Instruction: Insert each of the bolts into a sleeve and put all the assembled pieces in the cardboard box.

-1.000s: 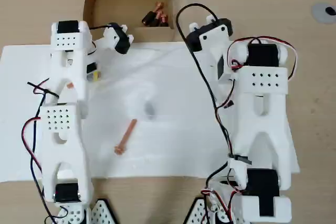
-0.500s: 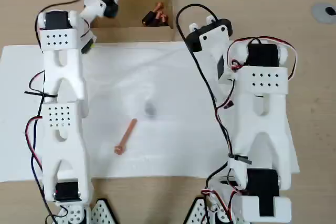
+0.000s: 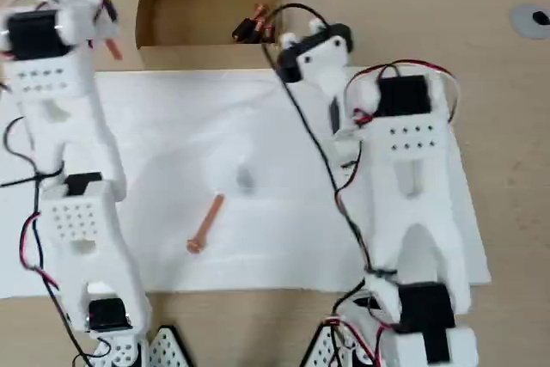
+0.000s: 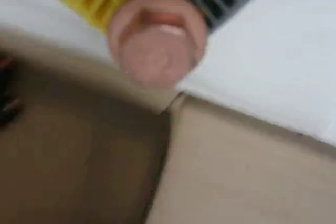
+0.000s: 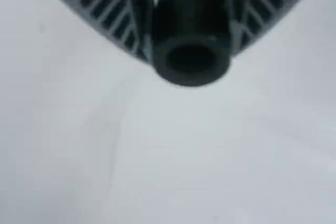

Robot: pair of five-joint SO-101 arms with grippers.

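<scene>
1. Left claw (image 3: 101, 33): pinched on the held bolt (image 4: 157, 45). The bolt head faced the wrist camera between one yellow and one dark finger. In the high view this claw hung at 10 o'clock of the white sheet (image 3: 258, 118), outside the left wall of the cardboard box (image 3: 206, 6). That wall stood between the held bolt and the box interior.

2. Right claw (image 5: 190, 3): clamped on a dark sleeve (image 5: 191, 59), open bore toward the camera, above the white sheet. In the high view the right wrist sat at 1 o'clock of the sheet, just beside the front right corner of the box.

3. Assembled pieces (image 3: 255, 27): lying inside the box, against its right wall, near the right wrist.

4. Loose bolt (image 3: 204, 223): lying flat on the sheet at 7 o'clock from the sheet centre, head toward the near edge, well apart from both claws.

5. Small dark object (image 3: 245, 180): on the sheet near its centre, just beyond the loose bolt; its type could not be determined.

6. Black cable (image 3: 314, 139): draped from the right wrist across the sheet along the right arm.

7. Bench (image 3: 516, 126): carried a grey disc (image 3: 528, 16) at 2 o'clock, far from the work.
</scene>
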